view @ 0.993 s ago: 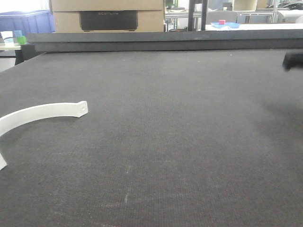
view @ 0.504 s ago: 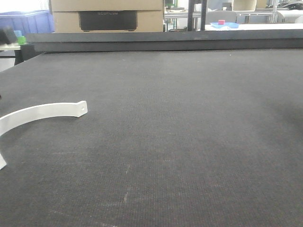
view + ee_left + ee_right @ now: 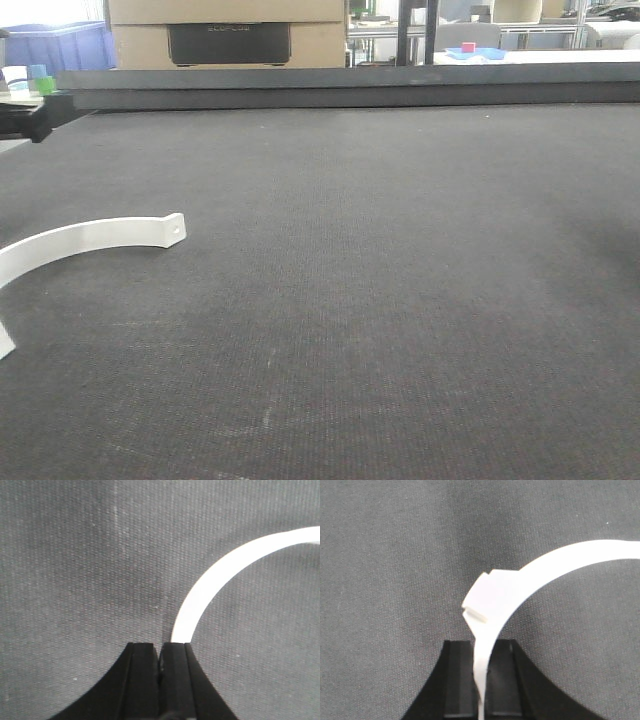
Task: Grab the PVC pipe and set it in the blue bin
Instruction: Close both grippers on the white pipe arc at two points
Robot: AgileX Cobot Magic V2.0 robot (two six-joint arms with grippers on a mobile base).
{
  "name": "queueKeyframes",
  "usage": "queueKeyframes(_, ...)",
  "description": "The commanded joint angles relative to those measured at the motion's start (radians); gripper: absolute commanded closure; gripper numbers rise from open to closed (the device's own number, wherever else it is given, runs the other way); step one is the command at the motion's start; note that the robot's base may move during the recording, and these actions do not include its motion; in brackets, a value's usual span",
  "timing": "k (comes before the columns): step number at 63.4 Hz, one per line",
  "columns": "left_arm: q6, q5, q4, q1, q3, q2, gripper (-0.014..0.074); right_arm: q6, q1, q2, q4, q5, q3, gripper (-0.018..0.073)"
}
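PVC pipe (image 3: 85, 240) lies flat on dark table (image 3: 400, 250) (holed end rightward).

Left gripper (image 3: 159, 647) jaws pressed together, right gripper (image 3: 480, 643) jaws clamped on the PVC pipe (image 3: 560, 560)

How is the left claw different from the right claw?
The left claw is squeezed shut with nothing inside; the right claw grips a curved PVC pipe between its fingers. Another white pipe lies on the mat just past the left claw's tip; the right claw's pipe sticks out of it. Both claws are black.
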Motion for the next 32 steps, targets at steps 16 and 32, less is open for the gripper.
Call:
queueKeyframes(16,-0.008,-0.008,-0.007,-0.041,-0.006,0.022,0.0379,-0.006,0.001,-0.009,-0.003,-0.022,-0.004,0.0727)
queueKeyframes(32,-0.008,-0.005,-0.008,-0.023,-0.006,0.084,0.0322,-0.006,0.001,-0.009,-0.003,-0.013,-0.004,0.0727)
